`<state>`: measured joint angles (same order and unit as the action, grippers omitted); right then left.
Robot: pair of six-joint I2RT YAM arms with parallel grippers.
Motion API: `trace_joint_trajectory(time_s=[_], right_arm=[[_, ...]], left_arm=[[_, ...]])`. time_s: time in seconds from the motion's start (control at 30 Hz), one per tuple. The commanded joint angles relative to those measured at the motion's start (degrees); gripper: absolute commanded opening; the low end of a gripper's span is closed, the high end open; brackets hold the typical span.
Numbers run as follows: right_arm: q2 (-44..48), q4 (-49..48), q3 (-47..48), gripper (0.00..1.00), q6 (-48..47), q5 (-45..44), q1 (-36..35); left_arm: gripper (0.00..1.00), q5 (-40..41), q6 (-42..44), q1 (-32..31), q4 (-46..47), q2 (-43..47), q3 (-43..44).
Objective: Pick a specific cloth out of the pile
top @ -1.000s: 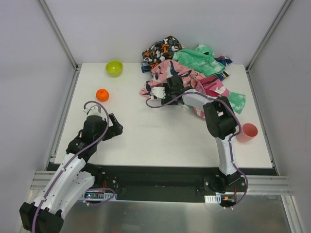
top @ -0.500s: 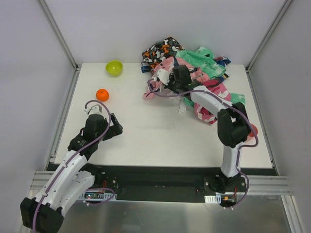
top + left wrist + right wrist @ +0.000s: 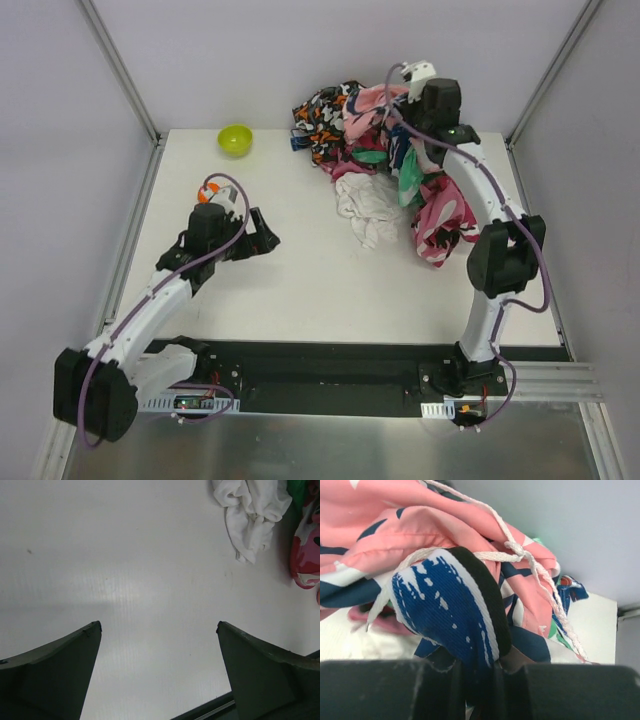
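Observation:
The plain white cloth (image 3: 365,210) lies crumpled on the table just in front of the pile (image 3: 335,115); the left wrist view shows the cloth (image 3: 252,510) at top right. My right gripper (image 3: 398,118) is raised over the back of the table. In the right wrist view it (image 3: 480,680) is shut on a blue white-speckled cloth with a black edge (image 3: 445,610). Pink whale-print cloth (image 3: 420,525) and other cloths hang around it, down to a pink camouflage cloth (image 3: 440,215). My left gripper (image 3: 265,235) is open and holds nothing (image 3: 157,625), left of the white cloth.
A green bowl (image 3: 235,139) stands at the back left. An orange ball (image 3: 203,195) peeks out behind my left arm. Grey walls close in the table on three sides. The right arm's elbow (image 3: 505,262) stands over the right part of the table.
The right gripper shut on the blue cloth and rose towards the back wall, dragging several cloths up and uncovering the white cloth. The left arm reached forward and to the right.

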<state>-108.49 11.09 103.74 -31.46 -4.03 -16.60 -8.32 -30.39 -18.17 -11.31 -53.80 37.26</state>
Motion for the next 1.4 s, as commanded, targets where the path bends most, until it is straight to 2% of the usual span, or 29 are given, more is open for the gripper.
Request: trace_joint_trajectory(time_s=[0.0, 0.07, 0.1, 0.17, 0.3, 0.5, 0.7, 0.87, 0.97, 1.0, 1.07, 1.1, 1.13, 1.17, 1.27, 1.37], right_arm=[[-9.1, 4.6, 12.5, 0.01, 17.0, -0.8, 9.2], [-14.2, 8.2, 16.6, 0.01, 20.3, 3.4, 11.4], [-15.7, 8.3, 17.1, 0.01, 20.9, 8.3, 12.3], [-18.1, 8.2, 17.2, 0.01, 23.4, 12.0, 13.4], [-20.7, 8.1, 16.6, 0.01, 23.8, 12.6, 13.5], [-21.9, 6.7, 14.4, 0.03, 23.6, 12.3, 13.6], [-20.3, 3.1, 9.6, 0.05, 23.4, 13.4, 13.6], [-19.5, 1.1, 6.5, 0.08, 23.4, 13.7, 13.6], [-19.2, 0.4, 5.2, 0.08, 24.3, 15.0, 13.6], [-19.0, 0.2, 4.8, 0.08, 24.4, 15.5, 13.6], [-18.7, 0.2, 4.1, 0.09, 24.4, 15.7, 13.6], [-18.2, 0.2, 3.6, 0.09, 24.2, 15.7, 13.5], [-17.9, 0.2, 3.2, 0.11, 24.1, 15.6, 13.4], [-17.3, 0.2, 2.6, 0.12, 23.3, 15.5, 13.3], [-16.2, 1.3, 1.5, 0.2, 19.4, 14.5, 12.0], [-15.8, 5.2, 2.9, 0.37, 13.8, 10.6, 10.2]], left_arm=[[0.99, -9.6, 3.0, -1.2, 9.4, -10.5, 9.7], [0.99, -9.9, 3.6, -2.9, 10.0, -17.0, 14.7], [0.99, -10.4, 3.7, -3.7, 10.1, -20.8, 17.3], [0.99, -12.2, 3.8, -5.2, 10.3, -27.8, 23.4], [0.99, -11.4, 1.8, -8.0, 10.3, -44.4, 36.1], [0.99, -18.0, -7.8, -9.5, 10.3, -65.3, 55.8], [0.97, -16.1, -12.8, -12.9, 9.1, -77.6, 67.1], [0.92, -12.5, -16.2, -15.7, 8.1, -83.1, 71.2], [0.77, -13.2, -17.4, -16.5, 6.9, -86.3, 75.8], [0.66, -14.6, -17.9, -16.5, 6.7, -86.9, 77.0], [0.33, -15.3, -17.9, -16.5, 6.5, -85.5, 76.9], [0.21, -14.9, -16.7, -16.5, 6.6, -83.9, 75.8], [0.04, -13.8, -15.8, -16.5, 6.6, -81.5, 74.3], [0.0, -12.1, -14.6, -16.5, 6.6, -78.9, 71.3], [0.0, -9.1, -10.2, -16.5, 6.6, -68.3, 62.7], [0.0, -4.2, -7.3, -16.5, 7.1, -55.1, 50.6]])
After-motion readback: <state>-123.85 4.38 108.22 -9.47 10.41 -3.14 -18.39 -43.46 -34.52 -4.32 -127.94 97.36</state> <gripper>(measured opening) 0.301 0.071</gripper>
